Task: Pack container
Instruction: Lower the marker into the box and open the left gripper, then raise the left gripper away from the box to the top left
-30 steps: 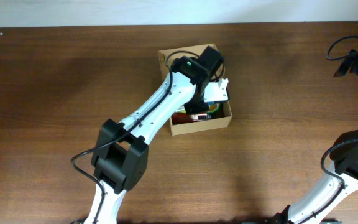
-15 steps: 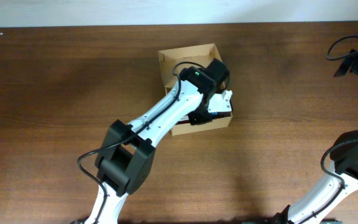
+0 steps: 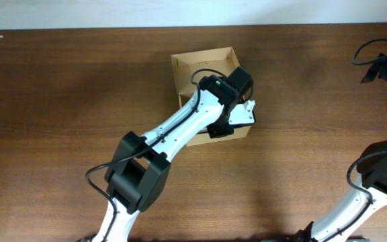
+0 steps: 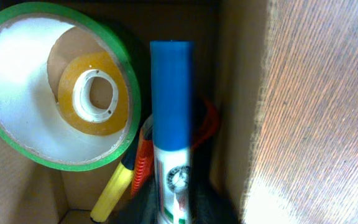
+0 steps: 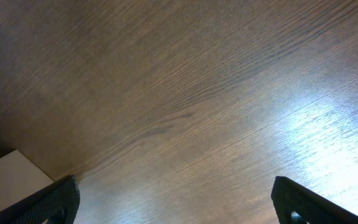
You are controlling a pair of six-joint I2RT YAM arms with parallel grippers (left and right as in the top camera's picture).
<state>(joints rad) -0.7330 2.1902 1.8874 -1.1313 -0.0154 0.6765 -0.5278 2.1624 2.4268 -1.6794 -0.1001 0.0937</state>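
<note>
The container (image 3: 203, 57) is a brown cardboard box standing open in the middle of the table. My left gripper (image 3: 240, 115) reaches in at the middle of its near side. In the left wrist view a blue-capped white marker (image 4: 171, 93) stands between the jaws of the left gripper (image 4: 176, 208), close to the box's near wall. The dark fingers lie close on both sides of the marker, too blurred to show contact. Beside it are a green tape roll (image 4: 126, 74), a small amber tape roll (image 4: 95, 93) and a yellow marker (image 4: 114, 190). My right gripper (image 5: 176, 202) hangs open over bare wood.
A red-orange item (image 4: 143, 165) lies under the blue marker in the box. The right arm (image 3: 381, 175) stands at the far right edge, with black cables (image 3: 375, 54) at the back right. A pale flat object (image 5: 11, 174) shows at the lower left of the right wrist view.
My left gripper has moved right and toward the front, from the box's middle to the middle of its near side. The right arm has not moved.
</note>
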